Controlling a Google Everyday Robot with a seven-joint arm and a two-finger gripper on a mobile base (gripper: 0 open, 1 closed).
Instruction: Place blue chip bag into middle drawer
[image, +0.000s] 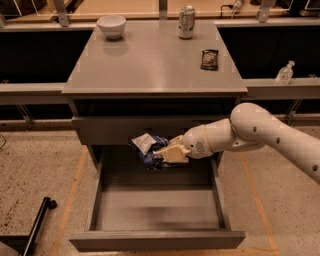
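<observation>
My gripper (169, 154) hangs in front of the grey table (150, 65), just below the shut upper drawer front (112, 131) and above the back part of the pulled-out middle drawer (157, 210); its tan fingers (175, 152) are clamped on the blue chip bag (146, 148), which sticks out to the left of them, crumpled, with a white panel turned up and the dark blue part below; the bag is in the air, clear of the drawer floor, and touches nothing but my gripper as far as I can see; my white arm (265, 132) reaches in from the right, its wrist crossing the drawer's right wall from above; the middle drawer stands wide open toward the camera, with bare floor showing between its tall side walls and its plain front panel nearest the camera; on the table top stand a white bowl (111, 26) at the back left and a soda can (186, 21) at the back, right of the middle, with a small dark packet (209, 59) lying flat near the right edge; a clear pump bottle (284, 73) stands on the ledge to the right of the table.
</observation>
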